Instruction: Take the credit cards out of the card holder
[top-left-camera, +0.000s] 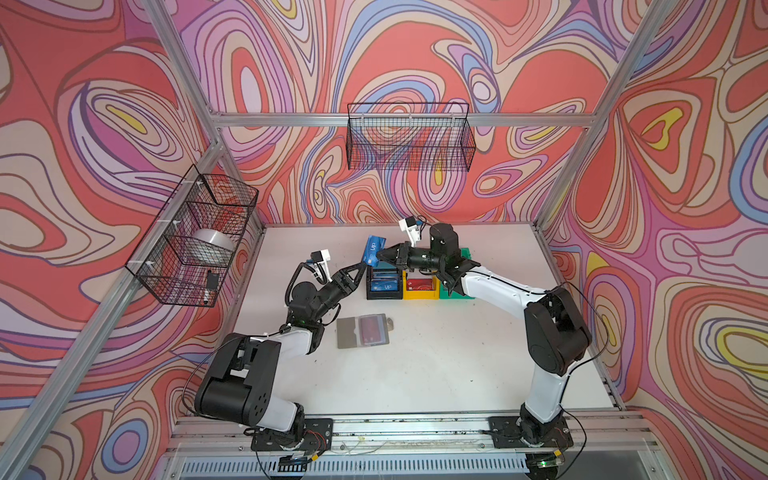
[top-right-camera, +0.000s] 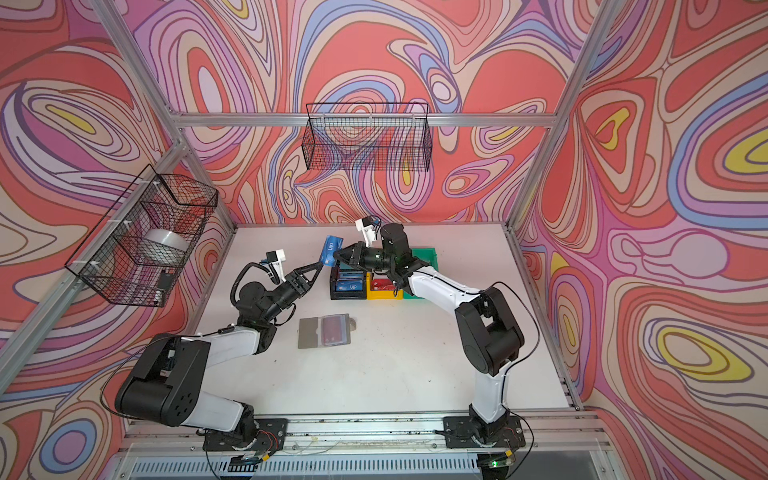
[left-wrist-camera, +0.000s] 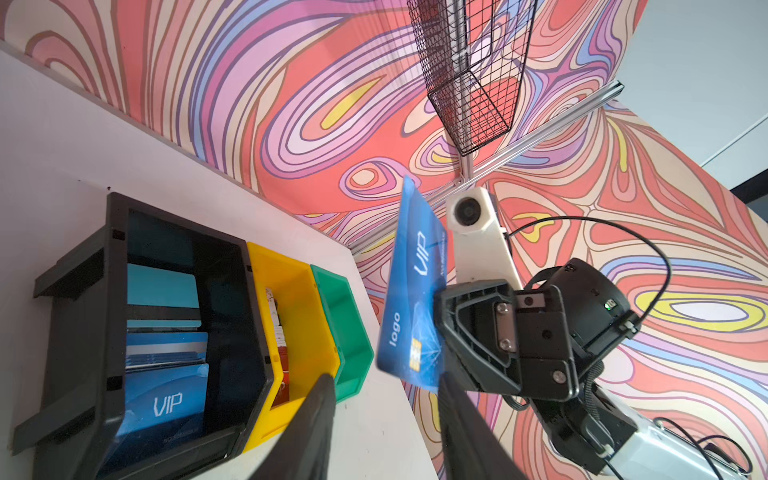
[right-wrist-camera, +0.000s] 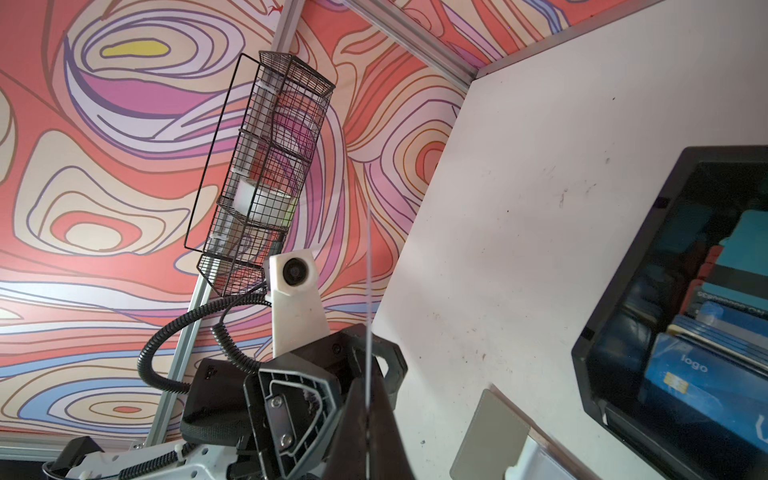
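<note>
left tool (top-left-camera: 362, 268) and right tool (top-left-camera: 384, 253) meet at a blue vip card (top-left-camera: 374, 249) raised at 12 o'clock of the black bin (top-left-camera: 384, 284)
left tool's fingers stand apart either side of the card's lower corner; right tool is clamped on it. grey card holder (top-left-camera: 349, 332) lies open on the counter (top-left-camera: 415, 374) at 7 o'clock from the bin, a red card (top-left-camera: 372, 330) in its pocket.

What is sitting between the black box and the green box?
A yellow box sits between the black box and the green box. It shows in both top views.
</note>
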